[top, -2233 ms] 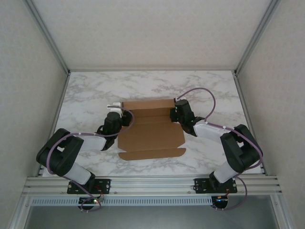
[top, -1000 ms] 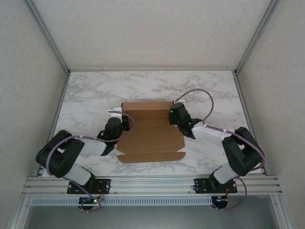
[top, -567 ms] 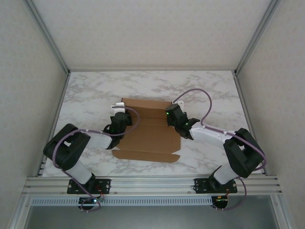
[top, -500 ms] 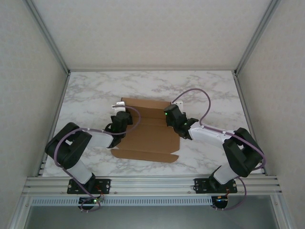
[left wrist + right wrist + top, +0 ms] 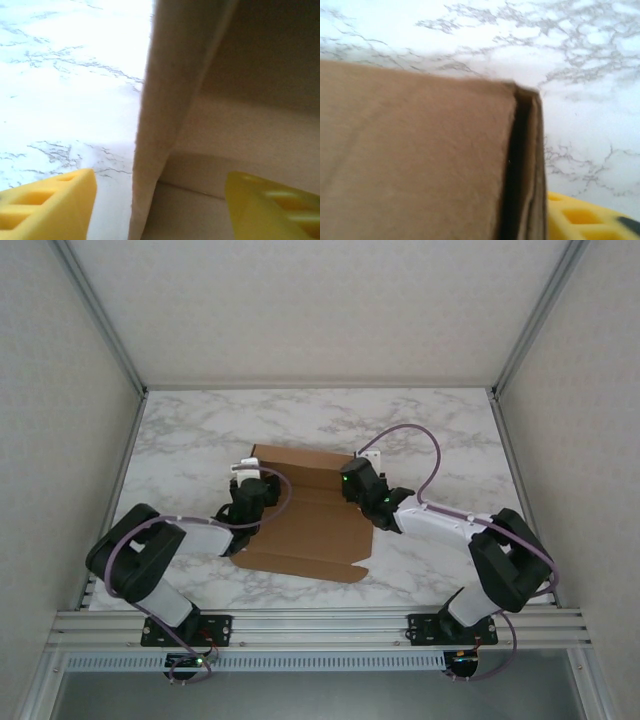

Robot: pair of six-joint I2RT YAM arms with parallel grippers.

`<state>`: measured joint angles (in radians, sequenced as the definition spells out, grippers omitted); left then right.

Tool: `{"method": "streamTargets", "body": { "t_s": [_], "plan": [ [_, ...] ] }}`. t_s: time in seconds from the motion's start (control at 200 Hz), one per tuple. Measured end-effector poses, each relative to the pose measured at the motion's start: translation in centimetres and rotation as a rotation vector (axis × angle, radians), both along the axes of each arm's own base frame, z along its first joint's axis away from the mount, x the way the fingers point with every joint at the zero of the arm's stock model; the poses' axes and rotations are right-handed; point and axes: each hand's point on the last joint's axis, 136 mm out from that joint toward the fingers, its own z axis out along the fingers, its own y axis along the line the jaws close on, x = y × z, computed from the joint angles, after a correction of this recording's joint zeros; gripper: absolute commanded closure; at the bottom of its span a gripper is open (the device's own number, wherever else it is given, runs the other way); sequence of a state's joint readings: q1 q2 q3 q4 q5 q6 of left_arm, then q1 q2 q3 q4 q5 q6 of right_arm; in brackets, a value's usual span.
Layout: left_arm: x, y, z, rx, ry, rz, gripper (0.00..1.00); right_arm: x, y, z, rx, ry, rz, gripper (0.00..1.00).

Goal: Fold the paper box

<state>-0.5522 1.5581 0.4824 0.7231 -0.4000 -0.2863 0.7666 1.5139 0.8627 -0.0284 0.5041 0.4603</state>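
Marble-patterned table (image 5: 190, 430) carries the paper box (image 5: 300, 525) at its middle, between the two arms, with its near edge slanting down toward the right. At the box's far left corner sits the left gripper (image 5: 247, 482), and a purple cable (image 5: 150, 530) loops along that arm. The left wrist view gives what the overhead view hides: two yellow fingers (image 5: 47, 202) stand well apart with an upright cardboard flap (image 5: 160, 115) between them. The flap touches neither finger, so this hand is released. At the far right corner sits the right gripper (image 5: 353, 480), its black body overlapping the box's edge as seen from above. In the right wrist view a doubled cardboard wall (image 5: 525, 165) fills the left side and stands in the way, leaving one yellow finger (image 5: 585, 217) visible just beside its edge. I cannot tell whether that hand is clenched.
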Motion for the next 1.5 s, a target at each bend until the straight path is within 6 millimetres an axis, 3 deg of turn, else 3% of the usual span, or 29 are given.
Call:
{"method": "streamTargets", "body": {
  "t_s": [0.125,0.255,0.551,0.711,0.886,1.011,1.222,1.497],
  "plan": [
    [-0.4,-0.2,2.2,-0.041,-0.044,-0.036,0.19,-0.1,0.2,1.7,0.039,-0.04,0.036,0.24],
    [-0.8,-0.2,4.7,-0.087,-0.094,-0.066,0.17,-0.3,0.0,3.2,0.072,-0.067,0.087,0.15],
    [-4.1,0.3,8.0,-0.161,-0.129,-0.14,0.2,-1.5,0.3,5.5,0.126,-0.096,0.204,0.11],
    [-5.7,0.6,10.9,-0.224,-0.176,-0.165,0.23,-2.3,0.5,6.3,0.173,-0.098,0.265,0.11],
    [-4.7,1.9,12.9,-0.268,-0.172,-0.138,0.25,-2.4,0.3,7.6,0.224,-0.11,0.289,0.13],
    [-2.8,3.3,12.6,-0.299,-0.141,-0.095,0.28,-1.7,-0.3,7.8,0.231,-0.092,0.274,0.14],
    [-1.7,2.0,9.8,-0.322,-0.043,-0.131,0.31,0.1,-0.6,8.0,0.235,-0.051,0.249,0.16],
    [-1.6,1.9,8.5,-0.358,-0.011,-0.122,0.4,1.2,-0.6,4.6,0.21,0.057,0.211,0.23]
  ]
}}
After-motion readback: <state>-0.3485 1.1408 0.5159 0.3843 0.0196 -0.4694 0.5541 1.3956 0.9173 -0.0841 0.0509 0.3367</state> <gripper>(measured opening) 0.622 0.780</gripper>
